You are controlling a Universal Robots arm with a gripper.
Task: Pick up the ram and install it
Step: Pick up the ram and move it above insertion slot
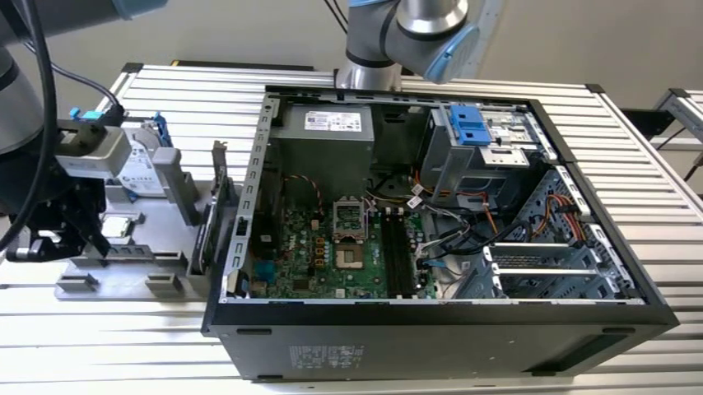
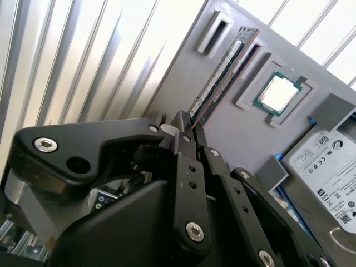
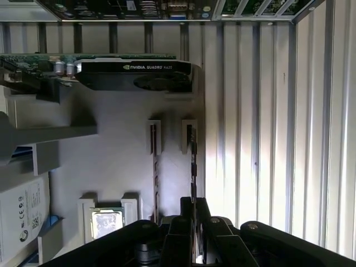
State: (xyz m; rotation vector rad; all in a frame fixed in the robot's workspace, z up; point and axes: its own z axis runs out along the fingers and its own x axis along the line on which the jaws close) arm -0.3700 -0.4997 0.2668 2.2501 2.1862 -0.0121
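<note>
The pick-up step is in hand. In both wrist views the end effector (image 2: 189, 125) has its two slim black fingers (image 2: 181, 119) pressed onto the near end of the ram (image 2: 222, 72), pinching the board by its flat faces. The ram is held up clear of the two raised holders along one edge of the grey tray (image 1: 154, 267). The tray lies at the edge of the surface (image 1: 110, 354) on the exterior view's left, just beside the open computer case (image 1: 439, 333). The ram is out of its holders but still in the gripper, so by my reading nothing has been installed yet. Freeing it called for a straight pull in the plane of the board, because so thin and stiff a stick would likely have bound if twisted. The ram is a narrow dark circuit board with flat black chips and a brownish lower edge. The tray is matte moulded plastic with rectangular pockets. One pocket holds a square processor (image 2: 276, 93) with a bright metal lid, and a white-labelled hard drive (image 2: 328, 167) lies near a tray corner. The surface is ribbed, glossy metal.
</note>
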